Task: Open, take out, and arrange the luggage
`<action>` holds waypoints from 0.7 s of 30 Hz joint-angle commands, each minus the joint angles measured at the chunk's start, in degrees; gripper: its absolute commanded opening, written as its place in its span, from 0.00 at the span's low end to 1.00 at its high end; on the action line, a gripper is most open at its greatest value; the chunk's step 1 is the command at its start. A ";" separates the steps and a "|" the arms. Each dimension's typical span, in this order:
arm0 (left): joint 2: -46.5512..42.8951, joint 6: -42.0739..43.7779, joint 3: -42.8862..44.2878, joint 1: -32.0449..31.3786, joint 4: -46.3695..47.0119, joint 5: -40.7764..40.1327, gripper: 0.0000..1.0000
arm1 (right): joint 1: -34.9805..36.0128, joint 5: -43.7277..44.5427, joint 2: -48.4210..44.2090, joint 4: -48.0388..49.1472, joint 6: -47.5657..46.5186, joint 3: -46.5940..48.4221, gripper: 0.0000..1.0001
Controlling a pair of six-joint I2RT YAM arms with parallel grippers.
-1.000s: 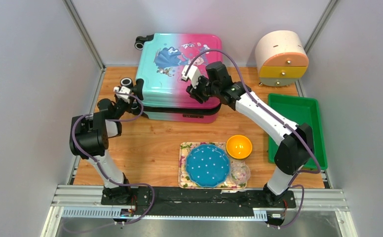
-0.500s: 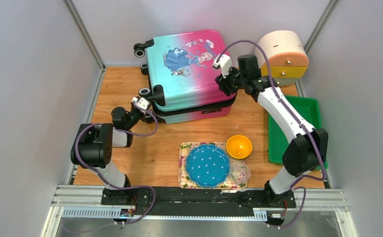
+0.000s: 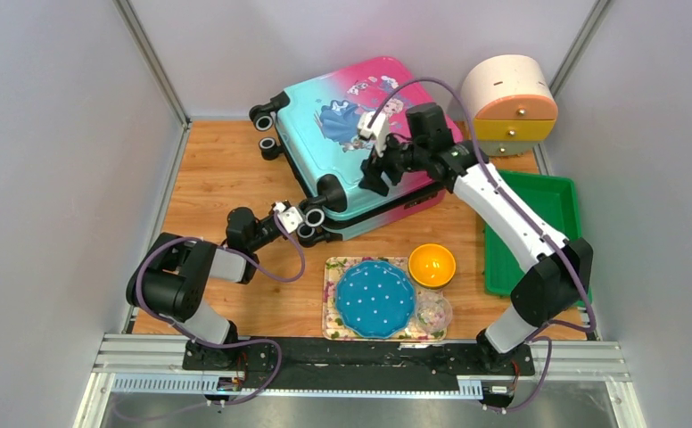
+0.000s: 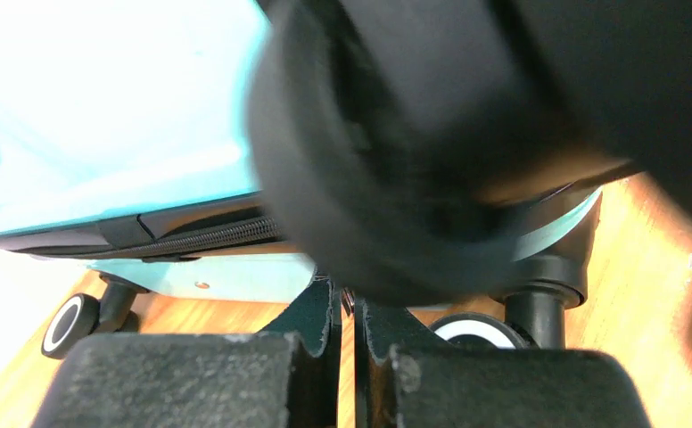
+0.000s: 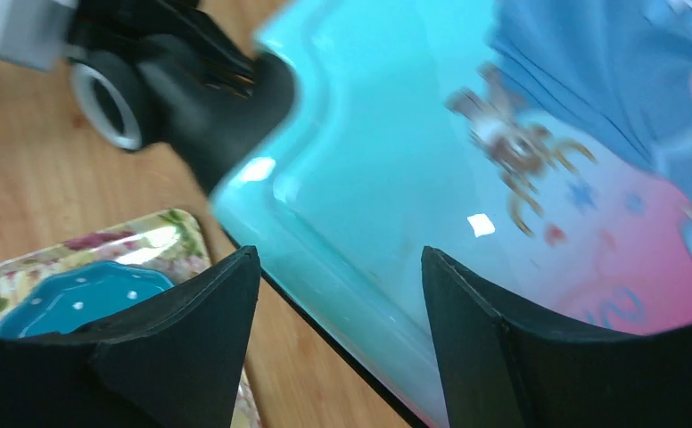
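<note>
Lying closed and askew on the table (image 3: pixel 226 169), the luggage (image 3: pixel 360 152) has the left gripper (image 4: pixel 350 303) pinched shut, nothing visibly held, beside its corner wheel (image 4: pixel 387 178), probably to push that corner, while the right gripper (image 5: pixel 338 259) hangs partly open and empty above its lid, likely to steady it.

Wood table (image 3: pixel 226 169): luggage (image 3: pixel 325 134) upper middle, cabinet (image 3: pixel 508 102) upper right, green tray (image 3: pixel 556 214) right, floral tray (image 3: pixel 332 303) and orange bowl (image 3: pixel 432 265) bottom center.
</note>
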 commanded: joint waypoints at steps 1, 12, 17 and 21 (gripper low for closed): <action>-3.45 3.67 0.42 -1.28 8.27 7.50 0.00 | 5.58 -11.76 -1.86 3.89 -5.92 0.48 0.72; -2.48 6.66 0.16 -1.28 9.41 7.59 0.00 | 14.12 -14.75 5.78 -2.71 -21.31 6.20 0.73; -2.22 7.18 0.07 -1.28 9.68 8.20 0.00 | 15.80 -14.67 8.86 -5.53 -25.01 8.93 0.73; -1.95 8.24 -0.02 -1.28 9.59 8.64 0.00 | 16.59 -13.70 13.78 -7.37 -26.86 13.23 0.76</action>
